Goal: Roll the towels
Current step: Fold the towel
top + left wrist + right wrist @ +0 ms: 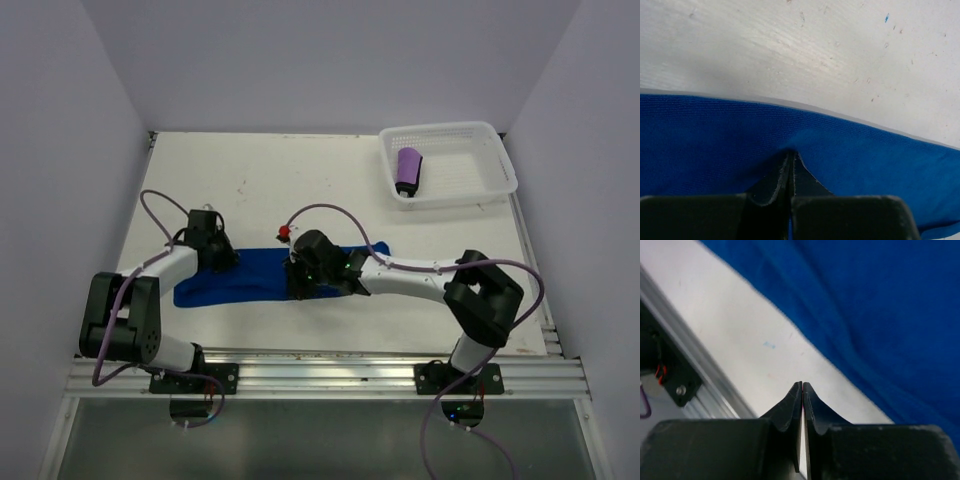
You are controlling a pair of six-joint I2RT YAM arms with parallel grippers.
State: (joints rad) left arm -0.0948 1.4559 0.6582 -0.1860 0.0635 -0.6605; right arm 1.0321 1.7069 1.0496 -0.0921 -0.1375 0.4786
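White table, scuffed and speckled. Up on its far right corner sits a white mesh basket with low latticed walls. Near the table's middle is a tiny red part of the right gripper. Along its near edge runs an aluminium rail.

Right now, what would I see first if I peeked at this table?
A bright blue towel lies spread along the near half of the white table, the left gripper and right gripper both shut, low at it. In the far right corner, a rolled purple towel rests inside a white mesh basket.
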